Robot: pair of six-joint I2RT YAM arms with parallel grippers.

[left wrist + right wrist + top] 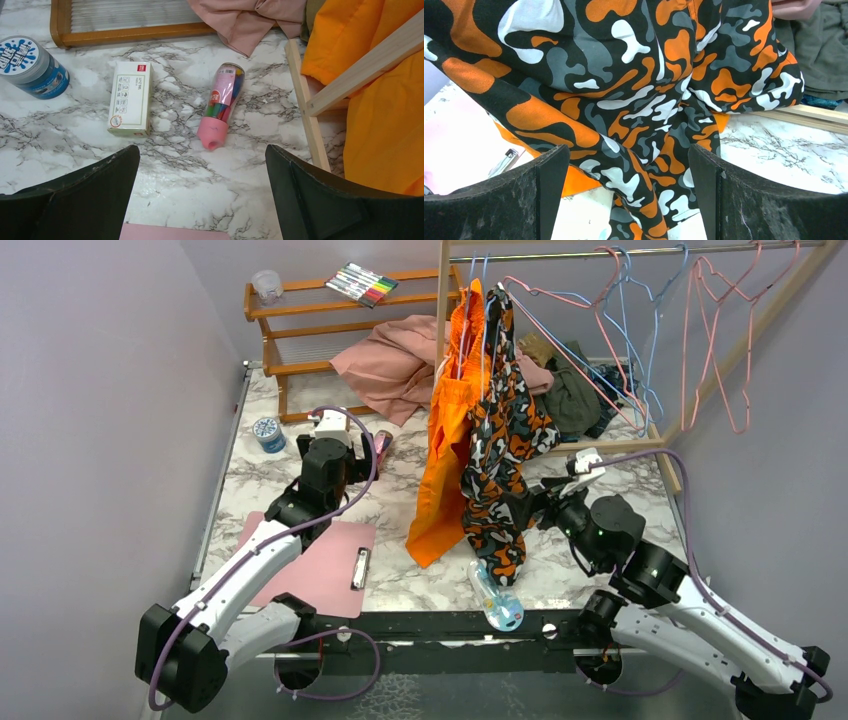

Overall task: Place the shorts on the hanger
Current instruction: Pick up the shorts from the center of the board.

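Note:
The dusty-pink shorts (390, 365) lie crumpled against the wooden shelf at the back; a corner of them shows in the left wrist view (250, 17). A pink wire hanger (745, 390) hangs on the rail at the far right, with other pink ones beside it. My left gripper (338, 440) is open and empty (202, 200), high over the marble well in front of the shorts. My right gripper (530, 508) is open (624, 200), with a fold of the hanging camouflage garment (639, 100) between its spread jaws.
A plain orange garment (445, 460) hangs next to the camouflage one. A blue can (30, 65), white box (130, 97) and pink marker tube (222, 102) lie ahead of the left gripper. A pink clipboard (320, 565), a bottle (495, 600), the rack's wooden base (307, 110) and light-blue hangers (630, 350) are also here.

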